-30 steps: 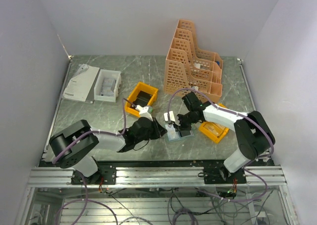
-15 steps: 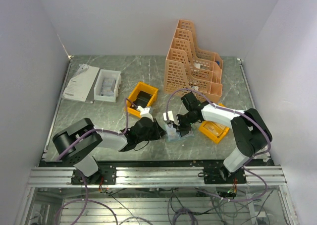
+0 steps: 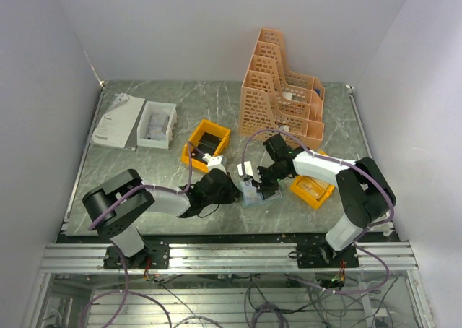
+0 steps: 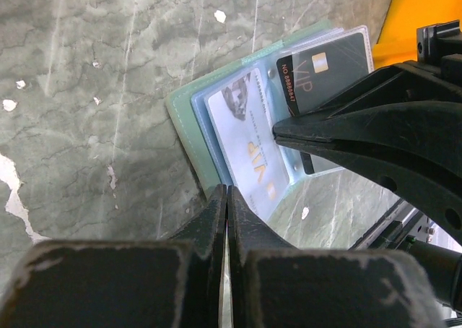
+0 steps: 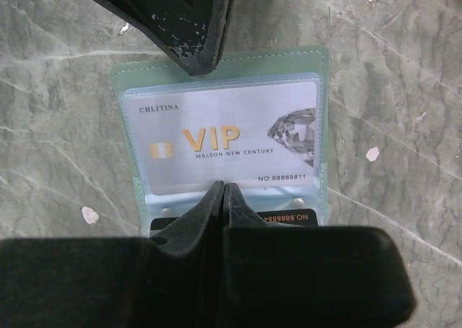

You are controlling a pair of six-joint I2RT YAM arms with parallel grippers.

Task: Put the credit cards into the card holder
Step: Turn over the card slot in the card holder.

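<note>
Card holder (image 3: 253, 193) lay opened flat on the table (image 3: 144, 176), near the front edge and about midway between your two arms. Its long axis ran roughly left to right, from your left gripper (image 3: 234, 192) to your right gripper (image 3: 261, 187).

From your right wrist camera, the card holder (image 5: 317, 61) showed a green border around clear sleeves. A white VIP card (image 5: 224, 140) sat in the half farther from that camera. Its long side ran across the holder's own long axis, and its print read upright toward that camera. A black card (image 5: 289, 217) sat in the half nearer that camera, turned the opposite way and mostly hidden behind the fingers.

You had the right gripper (image 5: 222, 191) with its jaws pressed together and nothing between them. Its tip was down on the holder's middle, between the two cards. Your left gripper (image 4: 226, 198) also had its fingers closed flush and empty. Its tip (image 5: 202, 64) met the holder's green edge at the white card's end.

From your left wrist camera, the holder (image 4: 184, 118) ran diagonally, with the white card (image 4: 249, 136) nearer and the black card (image 4: 325, 68) beyond it.

An orange bin (image 3: 206, 144) stood just to the far left of the holder, and a second orange bin (image 3: 312, 188) stood just to its right.
</note>
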